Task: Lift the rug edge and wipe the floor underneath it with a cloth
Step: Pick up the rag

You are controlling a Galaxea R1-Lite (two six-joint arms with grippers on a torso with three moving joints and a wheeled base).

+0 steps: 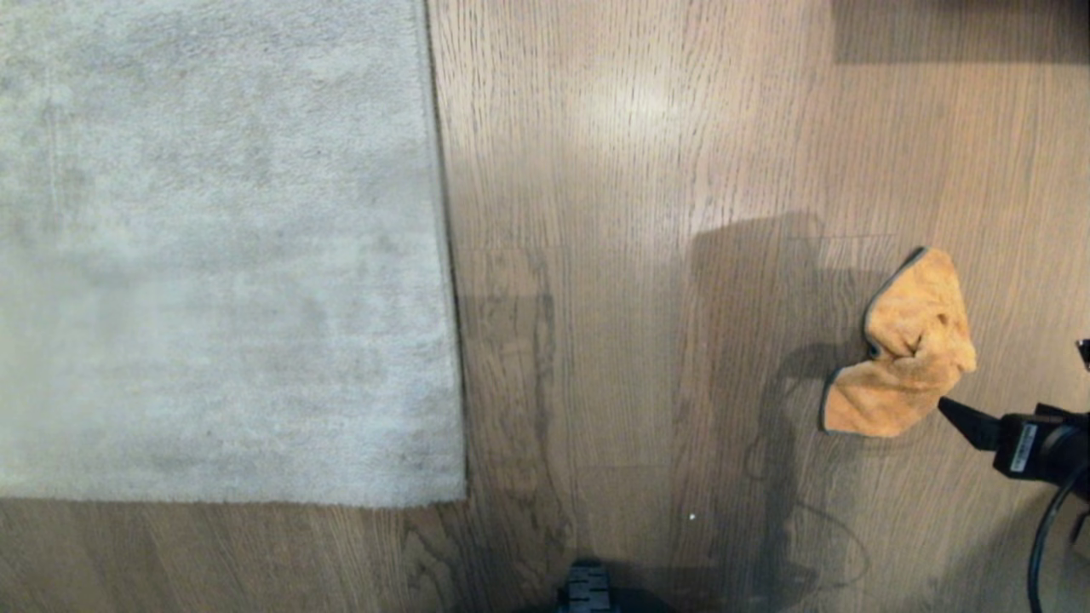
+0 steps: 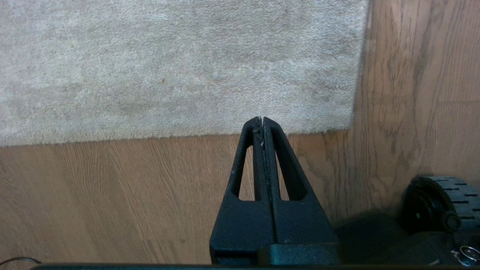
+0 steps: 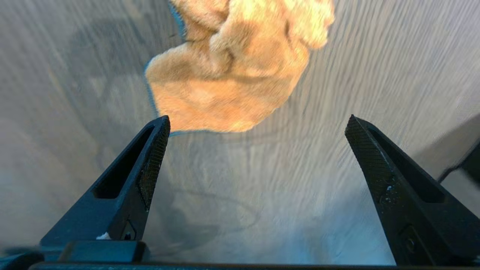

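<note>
Most of the scene was the floor, brown wood-grain planks with dark grain streaks, and everything else is placed here from the rug. That pale grey rug lay flat on the planks, filling the left part of the head view, with one straight rug edge running away from the robot and another border crossing nearer the robot; the two met at a corner. No part of the rug was raised, and its underside was hidden.

Well apart from the rug, on the bare planks off its right-hand edge, lay the cloth, an orange-yellow fuzzy rag, crumpled and folded over itself, with a thin dark hem showing along its outline.

Farther still from the rug than the cloth, the right gripper came in low from the right side of the head view. Its jaws stood spread wide with nothing between them; one fingertip sat just beside the cloth's near border, and whether it touched could not be told.

Just off the rug's nearer border, close to the corner, hung the left gripper, its two fingers pressed together and empty, beside a black ribbed wheel of the base.
</note>
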